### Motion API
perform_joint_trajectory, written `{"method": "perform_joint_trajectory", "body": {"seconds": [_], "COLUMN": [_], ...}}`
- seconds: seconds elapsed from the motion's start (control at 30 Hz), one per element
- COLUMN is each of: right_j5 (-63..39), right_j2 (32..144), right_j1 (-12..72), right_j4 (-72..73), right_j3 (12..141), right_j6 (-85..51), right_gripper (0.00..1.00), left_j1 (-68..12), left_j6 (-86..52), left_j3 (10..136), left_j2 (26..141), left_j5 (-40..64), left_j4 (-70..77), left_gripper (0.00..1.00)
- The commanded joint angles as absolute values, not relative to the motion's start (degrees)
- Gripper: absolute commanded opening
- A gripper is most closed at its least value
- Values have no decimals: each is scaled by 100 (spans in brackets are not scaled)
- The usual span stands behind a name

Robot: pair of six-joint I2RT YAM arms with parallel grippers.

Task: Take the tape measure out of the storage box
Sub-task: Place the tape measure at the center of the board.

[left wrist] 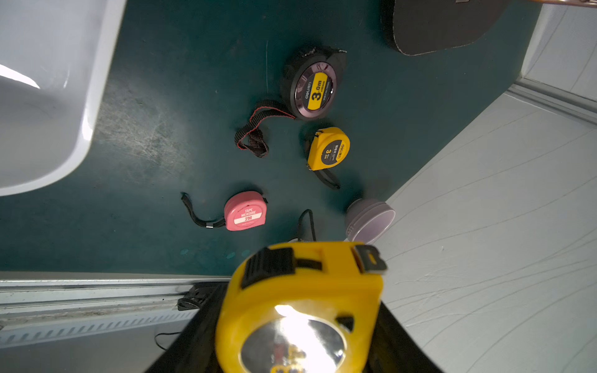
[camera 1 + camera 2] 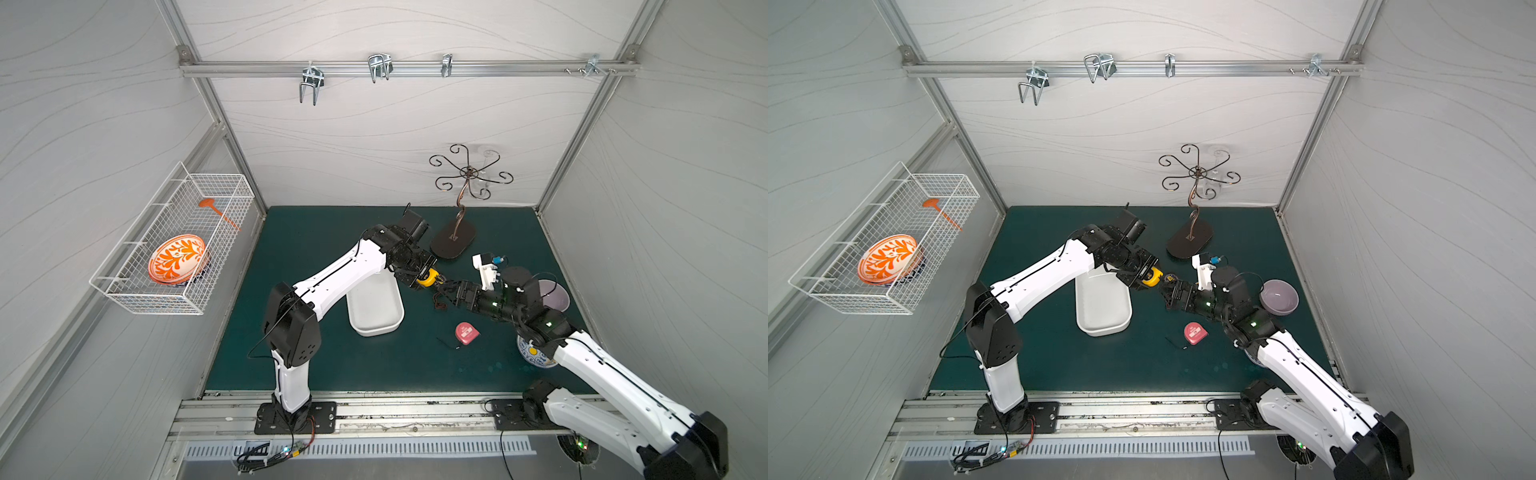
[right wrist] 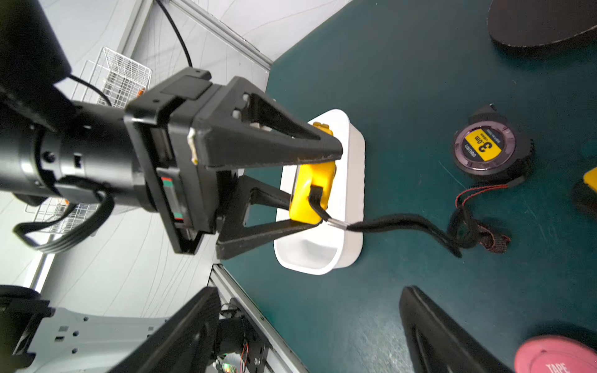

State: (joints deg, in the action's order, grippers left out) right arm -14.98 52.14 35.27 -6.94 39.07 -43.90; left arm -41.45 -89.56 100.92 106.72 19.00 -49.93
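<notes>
My left gripper [image 2: 426, 277] is shut on a yellow tape measure [image 2: 428, 276] and holds it in the air just past the right end of the white storage box [image 2: 376, 309]. In the left wrist view the tape measure [image 1: 303, 300] fills the space between the dark fingers. In the right wrist view it [image 3: 311, 190] hangs in front of the storage box [image 3: 353, 193], with its black strap [image 3: 387, 223] trailing away. My right gripper [image 2: 445, 286] faces it from the right at close range, open and holding nothing. The box interior that shows looks bare.
On the green mat lie a black tape measure [image 1: 315, 87], a small yellow one [image 1: 328, 148] and a pink one [image 2: 466, 332]. A purple bowl [image 2: 555, 295] and the mug tree's dark base [image 2: 453, 241] stand nearby. A wire basket [image 2: 174, 245] hangs on the left wall.
</notes>
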Motion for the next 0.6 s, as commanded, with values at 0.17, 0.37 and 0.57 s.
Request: {"method": "perform_joint_trajectory", "body": {"seconds": [0.17,0.37,0.57], "right_j5": [-1178,-1081,-1029], "right_j2": [5543,5777,5915], "right_j1": [3595,3588,3603], "right_j4": [99,320,541], "right_j3": [3776,3833,3805], "right_j6": [-4515,-4546,-4651], "right_gripper": [82,76,59], "left_j1": [-4342,-4497,-4622], "left_j6": [-9220,-9308,-9427], "left_j3": [10349,10355,10323], "left_j2": [10369,10335,10327], "left_j5": [2109,2127,2104], "left_j4": [-4649,-4606,-4492], "left_gripper": [0,0,0]}}
